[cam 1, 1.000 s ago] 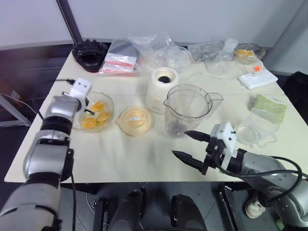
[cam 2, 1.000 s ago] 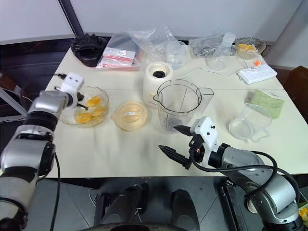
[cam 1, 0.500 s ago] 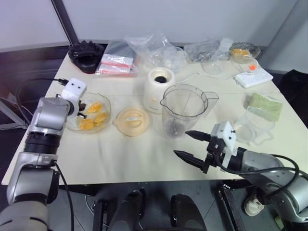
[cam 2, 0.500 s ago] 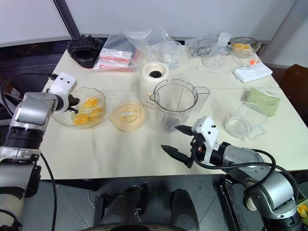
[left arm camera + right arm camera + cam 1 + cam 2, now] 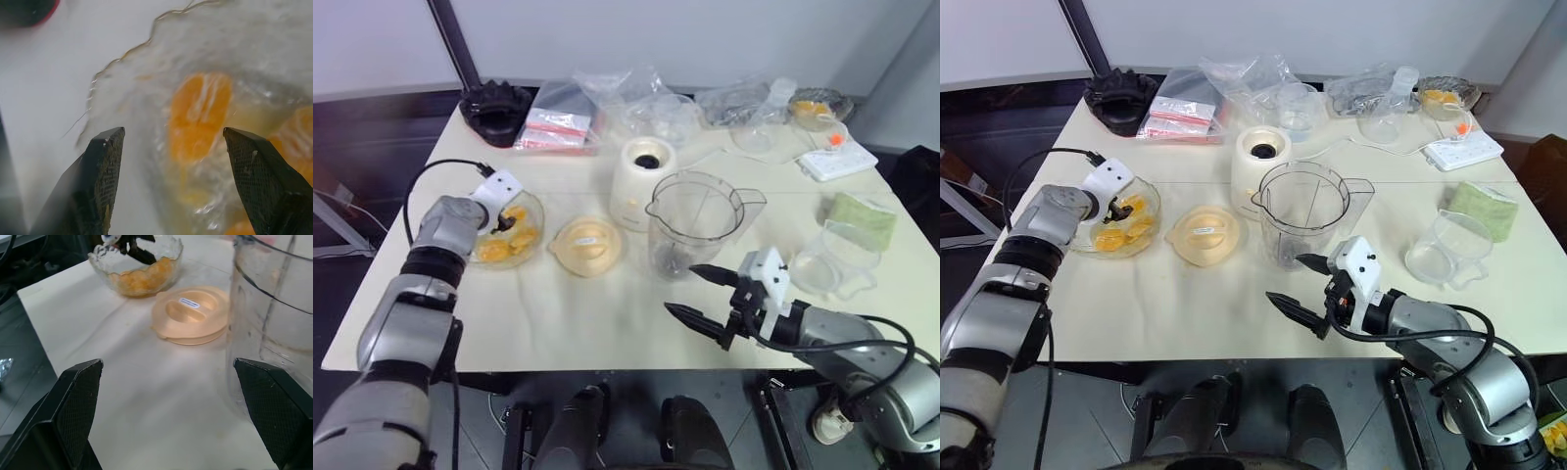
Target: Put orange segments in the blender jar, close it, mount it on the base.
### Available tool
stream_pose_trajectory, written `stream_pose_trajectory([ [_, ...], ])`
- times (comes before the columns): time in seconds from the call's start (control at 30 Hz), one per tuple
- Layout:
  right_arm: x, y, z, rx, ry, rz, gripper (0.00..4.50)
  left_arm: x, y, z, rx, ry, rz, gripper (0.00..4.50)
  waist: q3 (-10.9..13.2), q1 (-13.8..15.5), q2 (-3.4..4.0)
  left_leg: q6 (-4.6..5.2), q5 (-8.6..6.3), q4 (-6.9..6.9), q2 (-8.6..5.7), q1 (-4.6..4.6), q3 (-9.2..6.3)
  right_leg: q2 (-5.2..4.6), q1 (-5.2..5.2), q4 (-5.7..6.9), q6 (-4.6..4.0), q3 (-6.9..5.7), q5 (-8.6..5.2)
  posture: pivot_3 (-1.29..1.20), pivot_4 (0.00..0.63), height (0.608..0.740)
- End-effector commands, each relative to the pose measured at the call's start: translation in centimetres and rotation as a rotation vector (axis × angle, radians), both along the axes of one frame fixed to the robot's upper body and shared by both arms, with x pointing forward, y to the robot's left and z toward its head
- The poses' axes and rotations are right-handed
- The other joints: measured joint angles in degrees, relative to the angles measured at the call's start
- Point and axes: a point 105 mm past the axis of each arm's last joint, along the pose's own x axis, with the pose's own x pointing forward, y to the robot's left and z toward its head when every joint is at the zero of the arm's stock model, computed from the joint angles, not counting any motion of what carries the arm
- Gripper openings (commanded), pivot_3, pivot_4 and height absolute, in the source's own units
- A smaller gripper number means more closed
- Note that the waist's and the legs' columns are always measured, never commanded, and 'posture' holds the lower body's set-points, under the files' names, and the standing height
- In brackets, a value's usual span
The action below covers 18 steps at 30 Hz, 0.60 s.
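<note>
Both sets of jaws stood apart with nothing between them. In the left eye view, the left gripper (image 5: 506, 223) dipped into the wavy-rimmed glass bowl (image 5: 534, 208) holding the orange segments (image 5: 499, 249), which sat well to the left of the blender jar (image 5: 697, 223). The base (image 5: 639, 182) stood just behind and left of the jar, touching or nearly so; the pale-orange lid (image 5: 586, 245) lay between bowl and jar. The right gripper (image 5: 703, 294) hovered just in front of the jar. In the left wrist view, the spread fingers (image 5: 102, 172) framed one segment inside the bowl. In the right wrist view, the jar wall rose close by, the lid and bowl beyond it.
</note>
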Motion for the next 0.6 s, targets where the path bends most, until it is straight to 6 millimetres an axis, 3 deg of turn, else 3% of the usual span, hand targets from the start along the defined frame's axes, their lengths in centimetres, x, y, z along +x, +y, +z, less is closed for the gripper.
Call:
stream_pose_trajectory([
  [0.03,-0.3,0.3,1.0,0.007,-0.049,0.003,4.50,0.7,0.6,1.1,-0.004,-0.059,0.035,3.34,0.0,-0.2,0.00,0.01,0.01,0.00,0.00,0.01,0.01,0.01,0.00,0.01,0.00,0.00,0.00,0.00,0.150,0.740],
  [0.43,-0.4,0.1,0.8,0.005,-0.052,-0.009,4.50,0.6,1.2,-0.8,-0.059,-0.066,0.118,3.34,0.0,0.0,-0.02,0.03,0.02,0.09,0.00,0.03,0.02,0.12,0.06,0.04,0.05,-0.07,0.03,0.00,0.150,0.740],
  [0.53,-0.2,0.3,0.9,0.006,-0.055,-0.008,4.50,0.9,0.5,-0.6,-0.088,-0.098,0.104,2.44,0.0,0.0,-0.03,0.03,0.02,0.10,0.00,0.03,0.02,0.12,0.07,0.04,0.07,-0.07,0.04,0.00,0.150,0.740],
  [0.6,-0.1,0.4,0.9,0.007,-0.056,-0.006,4.50,1.2,0.0,-0.5,-0.092,-0.116,0.085,1.48,0.0,0.0,-0.03,0.03,0.02,0.11,0.00,0.02,0.02,0.12,0.07,0.04,0.07,-0.07,0.04,0.00,0.150,0.740],
])
